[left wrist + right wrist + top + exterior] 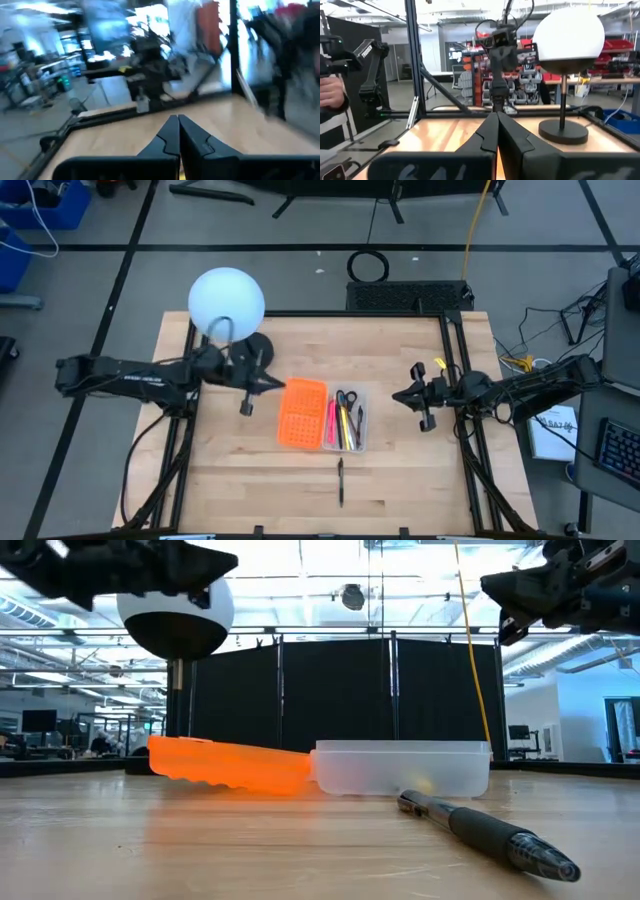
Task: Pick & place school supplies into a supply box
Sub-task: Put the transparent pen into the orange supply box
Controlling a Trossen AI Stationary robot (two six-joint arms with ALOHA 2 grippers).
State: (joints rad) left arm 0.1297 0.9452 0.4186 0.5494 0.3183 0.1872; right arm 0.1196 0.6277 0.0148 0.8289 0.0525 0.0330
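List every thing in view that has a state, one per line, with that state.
Supply box: open, orange half flat beside the clear tray.
Clear tray: holds scissors and several pens and pencils.
Black pen: lying on the table, outside the box.
Globe lamp: upright; lit or not, cannot tell.
Left gripper: jaws shut, empty, beside the orange half.
Right gripper: jaws shut, empty, beside the clear tray.
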